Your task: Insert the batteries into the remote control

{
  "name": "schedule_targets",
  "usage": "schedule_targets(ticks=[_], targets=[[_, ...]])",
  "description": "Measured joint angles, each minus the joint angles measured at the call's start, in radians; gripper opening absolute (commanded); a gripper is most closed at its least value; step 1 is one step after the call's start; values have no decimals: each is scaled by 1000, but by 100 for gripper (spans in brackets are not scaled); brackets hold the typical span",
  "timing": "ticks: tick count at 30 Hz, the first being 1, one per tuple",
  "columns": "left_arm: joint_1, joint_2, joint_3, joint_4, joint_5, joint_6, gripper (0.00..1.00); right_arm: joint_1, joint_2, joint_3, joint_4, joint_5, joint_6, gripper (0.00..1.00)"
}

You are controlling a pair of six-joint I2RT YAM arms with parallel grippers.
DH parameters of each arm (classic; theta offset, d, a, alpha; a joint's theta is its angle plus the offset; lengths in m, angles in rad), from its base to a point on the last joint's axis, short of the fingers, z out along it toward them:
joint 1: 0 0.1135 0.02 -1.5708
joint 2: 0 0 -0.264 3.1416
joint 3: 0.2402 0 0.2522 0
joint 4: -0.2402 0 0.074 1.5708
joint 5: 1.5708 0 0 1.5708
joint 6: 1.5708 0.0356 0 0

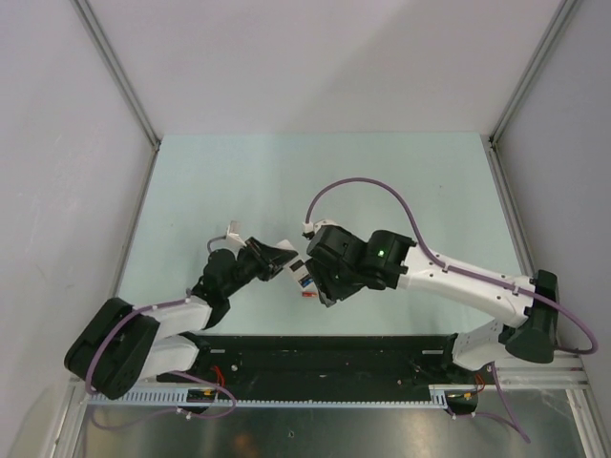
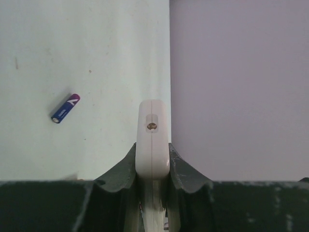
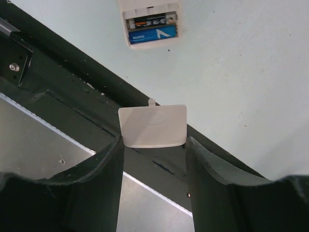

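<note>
Item 1: we logged table top point(image 1: 382, 181), pale green, matte, faint specks. Item 2: we noted wall panels point(image 1: 315, 57), plain grey-white, enclosing table on far, left and right sides. Item 3: we counted two aluminium frame posts point(image 1: 116, 72), one at each far corner, slanting outward in top view. Item 4: we recorded black base rail point(image 1: 325, 358) along near table edge, scuffed. Item 5: we listed white slotted cable duct point(image 1: 286, 399) just below rail, then brushed metal sheet point(image 1: 334, 434) below duct.

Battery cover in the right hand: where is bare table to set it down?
Bare: the far half of the table, up to the back wall. Crowded: the centre, where the left hand with the remote control meets the right hand with the battery cover.
</note>
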Motion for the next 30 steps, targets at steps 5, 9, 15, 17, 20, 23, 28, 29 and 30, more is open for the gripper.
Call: schedule_targets(ticks=[5,9,15,17,20,23,28,29,30], targets=[[-13,96,0,181,8,-39,0,-18,48,12,3,-45,-31,0],[-18,189,-2,354,26,-89,0,-41,74,25,-5,-61,-53,0],[-29,259,-6,444,45,-122,0,-56,104,99,-13,-59,-77,0],[-32,259,-6,463,50,-126,0,-56,115,119,-16,-58,-84,0],[-37,259,-6,478,53,-126,0,-56,142,142,-27,-53,-95,0],[-42,253,-10,483,53,-127,0,-58,166,146,-37,-51,-105,0],[-44,251,-13,486,52,-132,0,-74,187,146,-53,-47,-116,0],[-44,251,-15,486,52,-135,0,-77,187,146,-55,-44,-118,0],[-44,251,-17,486,52,-137,0,-80,187,146,-56,-42,-121,0]])
